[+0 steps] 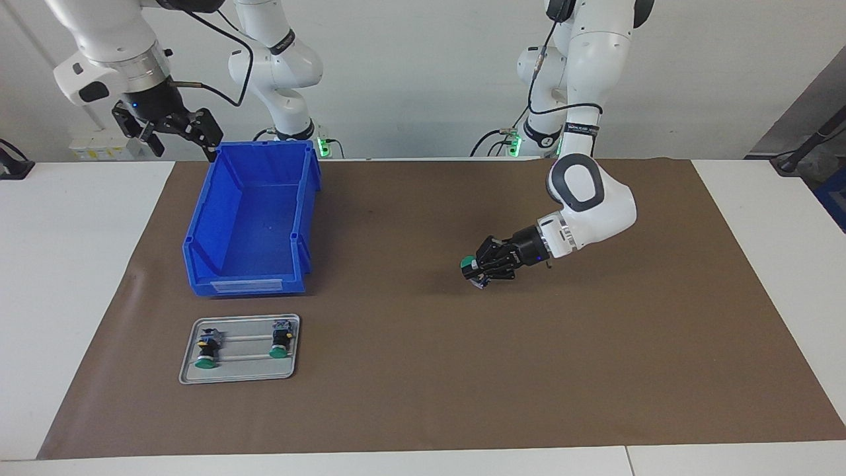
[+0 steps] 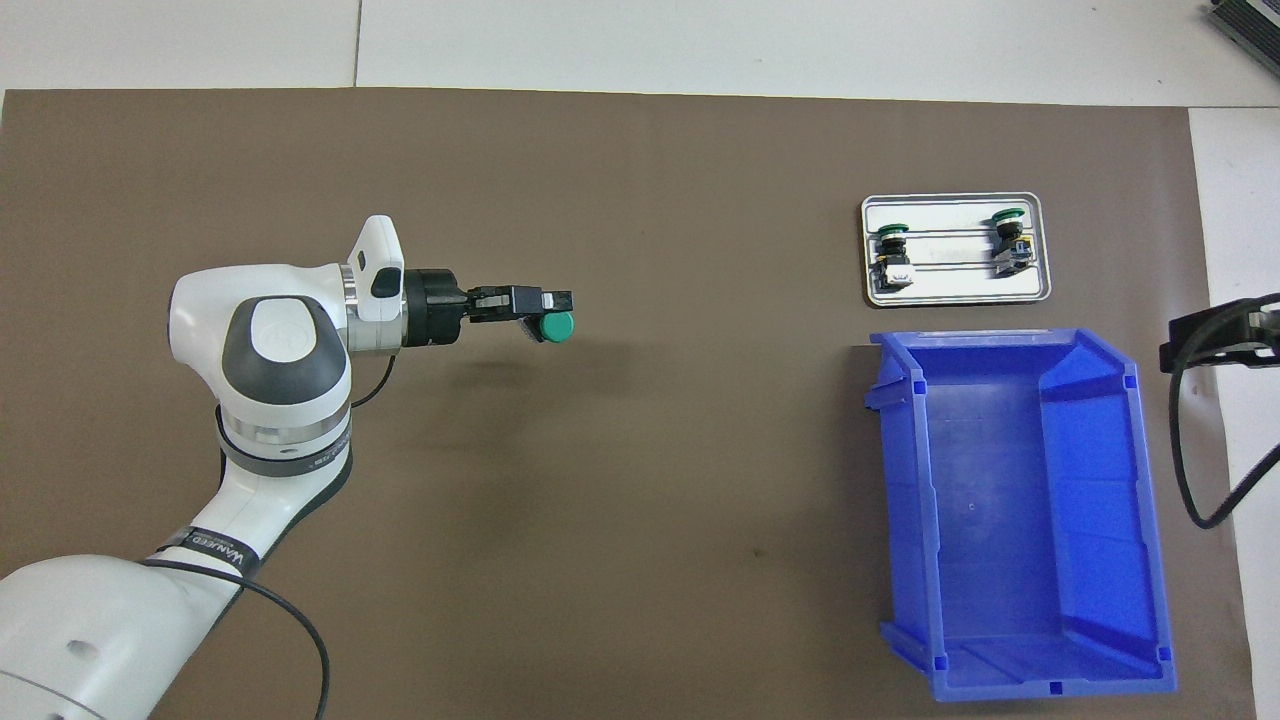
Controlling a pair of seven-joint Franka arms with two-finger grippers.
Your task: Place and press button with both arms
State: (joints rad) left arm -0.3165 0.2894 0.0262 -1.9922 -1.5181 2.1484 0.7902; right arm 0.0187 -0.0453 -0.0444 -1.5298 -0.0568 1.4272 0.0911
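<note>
Left hand (image 1: 477,268) pinches the button (image 1: 468,264) low over the brown mat (image 1: 423,396), mid-tabletop. Gripped by its small black body, the smooth green cap could twist or slip when set down. Two like buttons (image 1: 206,350) lie on a metal tray (image 1: 192,377) beside the glossy blue bin (image 1: 198,264); the right hand (image 1: 173,132) waits spread by the bin's corner.

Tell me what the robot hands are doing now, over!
Left gripper shut on green button, over bare brown mat. Right gripper open, waiting above blue bin's edge. Nothing in the way.
</note>
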